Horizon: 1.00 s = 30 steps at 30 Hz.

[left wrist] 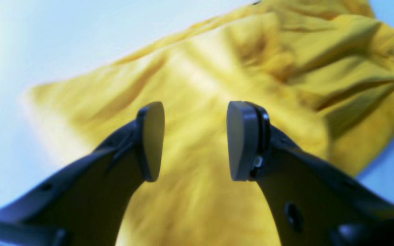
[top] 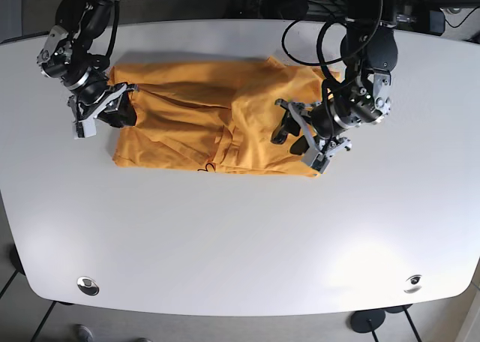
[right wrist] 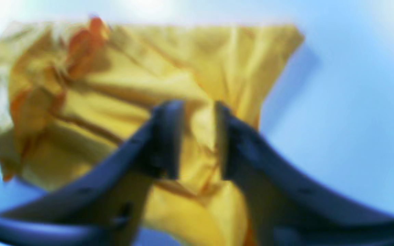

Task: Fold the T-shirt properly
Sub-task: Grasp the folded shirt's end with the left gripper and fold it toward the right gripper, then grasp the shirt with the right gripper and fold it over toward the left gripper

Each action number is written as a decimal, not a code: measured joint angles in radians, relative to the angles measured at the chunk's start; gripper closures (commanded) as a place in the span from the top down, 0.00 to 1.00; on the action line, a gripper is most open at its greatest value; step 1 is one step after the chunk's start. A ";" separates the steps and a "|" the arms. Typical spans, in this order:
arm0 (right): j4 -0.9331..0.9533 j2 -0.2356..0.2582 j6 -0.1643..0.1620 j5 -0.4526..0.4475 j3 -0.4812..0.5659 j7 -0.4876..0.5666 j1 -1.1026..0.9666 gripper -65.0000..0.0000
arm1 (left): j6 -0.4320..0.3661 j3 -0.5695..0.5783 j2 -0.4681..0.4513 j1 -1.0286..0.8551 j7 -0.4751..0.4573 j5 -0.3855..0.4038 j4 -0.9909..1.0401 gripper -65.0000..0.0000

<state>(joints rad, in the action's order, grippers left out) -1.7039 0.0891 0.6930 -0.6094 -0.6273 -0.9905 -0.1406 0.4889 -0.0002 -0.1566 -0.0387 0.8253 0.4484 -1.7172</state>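
At the left of the base view, the right hand (top: 105, 111) sits at the left edge of the yellow T-shirt (top: 217, 117), and its wrist view shows the fingers (right wrist: 164, 136) apart above the cloth with nothing between them. The T-shirt lies crumpled and partly folded over itself across the upper middle of the white table (top: 240, 237), with creases running through its centre. At the right, the left hand (left wrist: 195, 140) hovers over the garment's right portion with its pads (left wrist: 153, 140) spread apart and nothing between them.
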 measured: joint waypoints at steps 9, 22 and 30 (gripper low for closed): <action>0.320 0.064 -0.005 -0.212 -0.055 -0.005 0.035 0.70 | 0.141 -0.202 0.004 -0.042 -0.023 -0.003 0.121 0.00; 0.332 0.037 0.003 -0.237 0.097 0.017 0.028 0.33 | 0.148 -0.198 0.011 -0.033 -0.093 0.005 0.256 0.00; 0.241 0.053 -0.017 -0.224 0.098 0.000 0.032 0.02 | 0.148 -0.198 0.013 -0.031 -0.113 0.019 0.283 0.00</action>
<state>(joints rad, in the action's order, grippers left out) -1.4624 0.1417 0.6758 -0.8330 -0.5293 -0.9905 -0.1081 0.6369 -0.1982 -0.1440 -0.0692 0.7128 0.4679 -1.4338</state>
